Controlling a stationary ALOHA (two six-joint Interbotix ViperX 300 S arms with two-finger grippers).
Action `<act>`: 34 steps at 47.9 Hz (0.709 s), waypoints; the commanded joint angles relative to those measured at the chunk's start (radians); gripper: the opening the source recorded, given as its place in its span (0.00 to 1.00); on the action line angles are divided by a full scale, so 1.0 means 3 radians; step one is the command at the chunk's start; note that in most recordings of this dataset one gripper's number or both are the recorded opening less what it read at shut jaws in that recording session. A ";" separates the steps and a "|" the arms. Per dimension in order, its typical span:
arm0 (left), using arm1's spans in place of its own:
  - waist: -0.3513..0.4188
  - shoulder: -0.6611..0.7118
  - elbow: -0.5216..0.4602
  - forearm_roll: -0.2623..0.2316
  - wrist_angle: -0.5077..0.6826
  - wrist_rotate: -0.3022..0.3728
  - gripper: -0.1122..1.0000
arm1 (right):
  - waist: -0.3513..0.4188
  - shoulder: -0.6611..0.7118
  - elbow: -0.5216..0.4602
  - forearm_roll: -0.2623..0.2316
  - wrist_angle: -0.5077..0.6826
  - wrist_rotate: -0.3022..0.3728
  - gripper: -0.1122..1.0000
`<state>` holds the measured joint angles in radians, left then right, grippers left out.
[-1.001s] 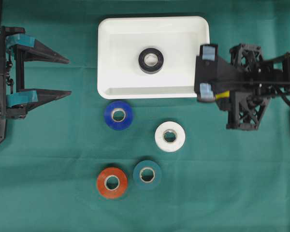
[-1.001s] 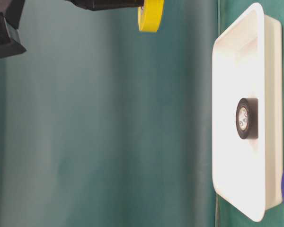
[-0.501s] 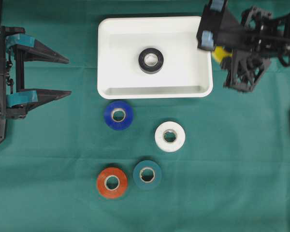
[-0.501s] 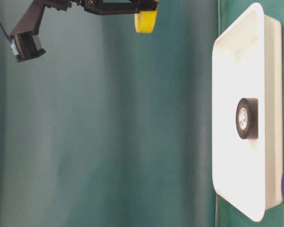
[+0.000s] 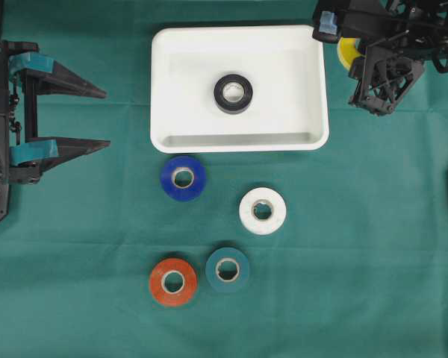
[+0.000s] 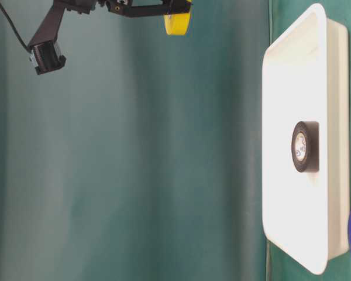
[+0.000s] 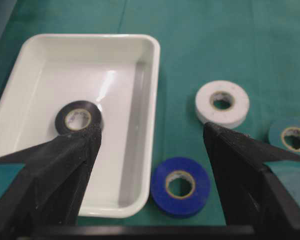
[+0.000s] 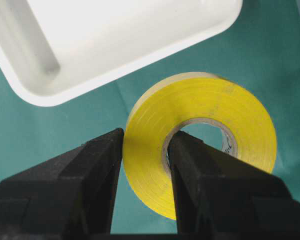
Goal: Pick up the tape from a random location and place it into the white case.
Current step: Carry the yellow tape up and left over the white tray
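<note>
Aloft, the yellow tape [image 8: 200,150] sits pinched (wall only) in the right pincer [image 8: 145,165].

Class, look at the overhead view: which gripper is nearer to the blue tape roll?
Left. The left gripper sits open just left of the blue tape roll; the right gripper is beyond the white case's far right corner.

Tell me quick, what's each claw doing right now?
Left gripper: open, holding nothing.
Right gripper: shut on the yellow tape.

Green cloth [image 5: 358,261], blue roll [image 5: 183,178], white roll [image 5: 262,211], teal roll [image 5: 227,269], orange roll [image 5: 172,282]
</note>
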<state>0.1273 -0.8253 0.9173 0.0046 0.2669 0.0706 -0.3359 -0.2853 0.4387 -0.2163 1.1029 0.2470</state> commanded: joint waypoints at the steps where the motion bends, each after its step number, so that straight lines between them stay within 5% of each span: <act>1: -0.0005 0.0005 -0.0066 -0.0005 -0.0015 0.0000 0.84 | 0.0005 -0.0031 -0.0056 0.0005 -0.0051 0.0010 0.38; 34: 0.0000 0.0010 -0.0066 -0.0005 -0.0015 0.0000 0.84 | 0.0128 0.0701 -0.0844 0.0056 -0.0189 -0.0153 0.38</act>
<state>0.1273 -0.8253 0.9173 0.0061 0.2669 0.0706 -0.3053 -0.0782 0.2439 -0.2010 1.0554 0.2040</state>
